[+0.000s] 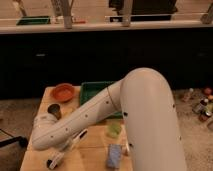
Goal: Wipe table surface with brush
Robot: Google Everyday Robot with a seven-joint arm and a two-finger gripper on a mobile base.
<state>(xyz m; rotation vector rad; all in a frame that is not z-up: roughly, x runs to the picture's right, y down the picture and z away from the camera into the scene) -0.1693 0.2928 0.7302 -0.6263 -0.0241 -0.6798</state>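
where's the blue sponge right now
The blue sponge lies on the table surface at the bottom centre of the camera view, just below the pale green object and right of the gripper.

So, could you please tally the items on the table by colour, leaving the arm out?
Orange: 1, bowl
Green: 2, tray, pale item
Blue: 1, sponge
Dark: 1, cup
White: 1, cup
Total: 6
The gripper is shut over the table, near-left corner.

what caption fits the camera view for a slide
White arm stretches over the table surface, end effector low near its front-left edge left of the blue sponge.
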